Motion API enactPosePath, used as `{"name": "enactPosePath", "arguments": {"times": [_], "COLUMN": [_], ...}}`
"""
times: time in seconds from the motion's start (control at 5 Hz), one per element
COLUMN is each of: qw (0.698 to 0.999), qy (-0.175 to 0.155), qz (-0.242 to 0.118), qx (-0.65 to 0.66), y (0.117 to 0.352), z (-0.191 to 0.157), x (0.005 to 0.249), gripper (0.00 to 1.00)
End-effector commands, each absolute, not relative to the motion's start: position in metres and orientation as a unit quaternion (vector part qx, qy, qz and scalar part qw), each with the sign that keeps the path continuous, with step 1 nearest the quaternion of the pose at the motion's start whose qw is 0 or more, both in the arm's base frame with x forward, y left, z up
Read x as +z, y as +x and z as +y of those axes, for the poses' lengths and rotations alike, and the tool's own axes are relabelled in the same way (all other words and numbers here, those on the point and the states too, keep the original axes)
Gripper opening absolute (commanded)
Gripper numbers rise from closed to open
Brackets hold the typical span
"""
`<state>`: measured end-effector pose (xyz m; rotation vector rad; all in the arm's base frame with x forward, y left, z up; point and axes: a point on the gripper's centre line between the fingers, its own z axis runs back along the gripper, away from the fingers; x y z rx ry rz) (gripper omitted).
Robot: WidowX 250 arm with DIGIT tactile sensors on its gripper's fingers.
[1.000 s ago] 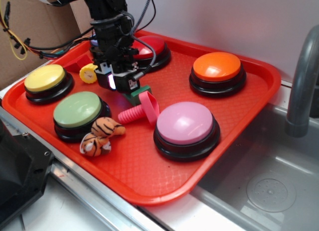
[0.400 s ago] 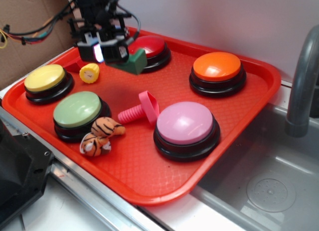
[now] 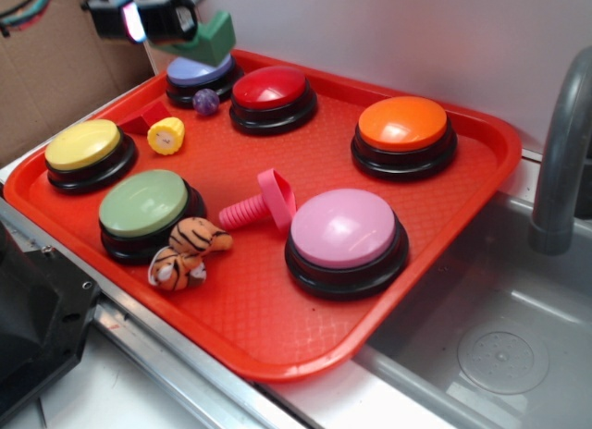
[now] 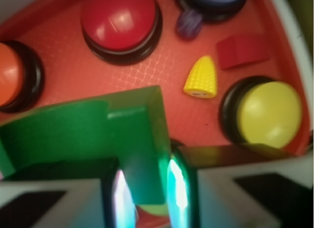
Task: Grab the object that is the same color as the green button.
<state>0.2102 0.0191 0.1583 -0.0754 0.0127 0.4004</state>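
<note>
Exterior view: only the lower end of the gripper [image 3: 180,27] shows at the top left corner; the arm above it is cut off by the frame edge. Its jaws are clamped on the dark green block [image 3: 211,38], which hangs clear of the tray, above the purple button [image 3: 197,73]. Wrist view: the block [image 4: 98,134] fills the lower left, stepped in outline, its stem pinched between the two lit fingers [image 4: 177,191]; edges are blurred and the finger bodies are out of focus.

Red tray [image 3: 259,309] sits on a metal counter beside a steel sink [image 3: 481,337]; a grey faucet pipe [image 3: 560,152] is cropped at the right. Plain pale wall behind, cardboard at far left.

On the tray:
- pale green dome button [image 3: 144,203], front left, well apart from the block
- yellow button [image 3: 84,145], left edge
- red button [image 3: 270,89], just beside the purple one
- orange button [image 3: 403,124], back right
- pink button [image 3: 344,228], centre right
- pink ribbed screw toy [image 3: 261,203], lying on its side
- toy tiger [image 3: 185,251], touching the green button's base
- toy corn [image 3: 166,135]
- small purple ball [image 3: 205,101], in plain view against the purple button
- small red block [image 3: 146,117], hard to pick out against the tray
</note>
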Motion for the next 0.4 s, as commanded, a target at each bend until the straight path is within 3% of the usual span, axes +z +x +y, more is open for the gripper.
{"name": "enactPosePath", "arguments": {"times": [0.0,0.2], "qw": [0.975,0.968], "qy": [-0.017,-0.017], "qz": [-0.083,-0.072], "qx": [0.204,0.24], "y": [0.1933,0.1911], "z": [0.0098,0.0156], "x": [0.202,0.1972], "gripper": [0.0,0.0]}}
